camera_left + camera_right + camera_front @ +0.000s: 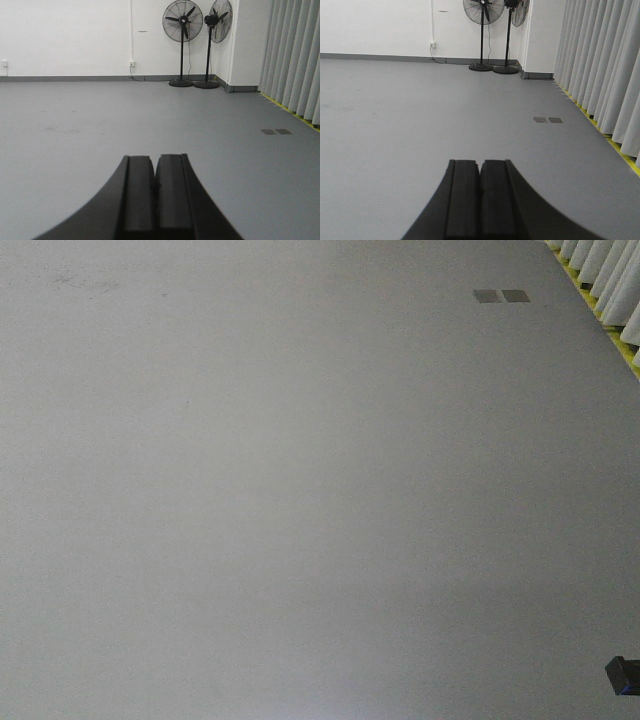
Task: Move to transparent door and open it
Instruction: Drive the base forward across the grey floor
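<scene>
The left pincer (154,162) is fully closed: its two black fingers (137,190) lie pressed flat against each other with only a thin seam between them, and they hold nothing. The right pincer (480,165) is the same, with both fingers together and nothing gripped. Both point level across a bare grey floor (100,125).

Ahead of the left pincer and off to the right, two small dark plates (276,132) are set side by side in the floor. Just beyond them a yellow strip (292,112) runs along the foot of a long pale curtain (295,60) that hangs in upright folds down the right side of the room.

At the far end stands a white wall (75,35) with a grey skirting board (75,78) along its base and a socket (132,63) low on it. A black fan (183,21) on a tall stand sits in front of that wall. A second fan (220,20) stands just beside it, next to a white pillar (247,40) at the corner.

The front view looks down on the floor. It shows the plates and the curtain's edge at the top right and a small dark block (622,676) at the bottom right; what that block is cannot be told.

The glass door shows in none of the views
</scene>
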